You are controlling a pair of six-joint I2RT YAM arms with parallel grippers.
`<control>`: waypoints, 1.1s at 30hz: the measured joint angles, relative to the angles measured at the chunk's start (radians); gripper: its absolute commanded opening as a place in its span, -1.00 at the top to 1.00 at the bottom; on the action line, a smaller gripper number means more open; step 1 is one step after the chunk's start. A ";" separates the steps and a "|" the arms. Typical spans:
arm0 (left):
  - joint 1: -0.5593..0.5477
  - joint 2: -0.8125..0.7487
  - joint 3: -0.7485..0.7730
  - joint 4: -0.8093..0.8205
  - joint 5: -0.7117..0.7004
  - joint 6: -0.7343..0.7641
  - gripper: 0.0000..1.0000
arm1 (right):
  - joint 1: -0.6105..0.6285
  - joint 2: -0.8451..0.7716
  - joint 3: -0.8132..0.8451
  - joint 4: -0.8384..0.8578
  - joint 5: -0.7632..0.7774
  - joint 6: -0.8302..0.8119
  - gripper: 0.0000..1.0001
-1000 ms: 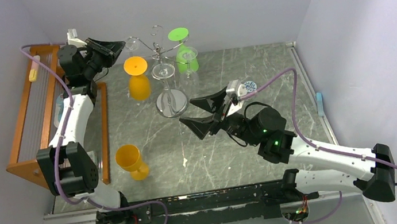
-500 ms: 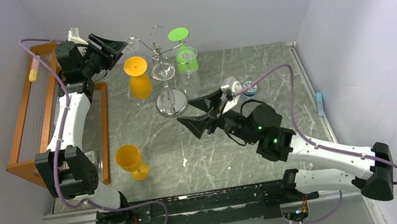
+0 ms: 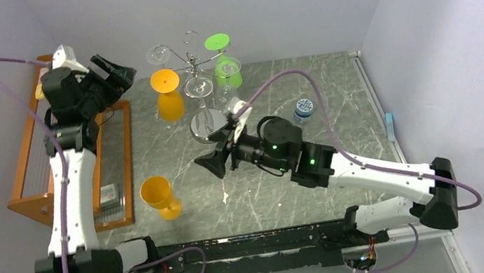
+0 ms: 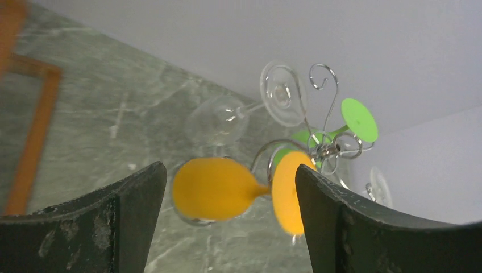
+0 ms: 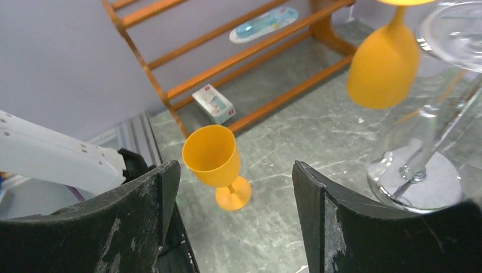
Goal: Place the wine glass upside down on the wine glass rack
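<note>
A: We read the wine glass rack [image 3: 195, 59] as glossy chrome wire with a mirror-bright disc base. And the hanging orange glass [image 4: 213, 189]?
B: Opaque and smooth, looks like plastic to us, soft sheen. The clear glass [image 4: 219, 118] is glossy.
A: Table [image 3: 333, 96]: grey veined stone look, smooth. Wooden rack [image 3: 126, 159]: orange-brown, satin.
B: We'd add that the right gripper [image 5: 234, 168] fingers [image 5: 131, 227] are matt black and scuffed.
</note>
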 measured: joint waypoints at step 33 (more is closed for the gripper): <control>0.004 -0.238 0.150 -0.501 -0.418 0.104 -0.80 | 0.215 0.822 0.710 -0.512 -0.063 -0.244 0.24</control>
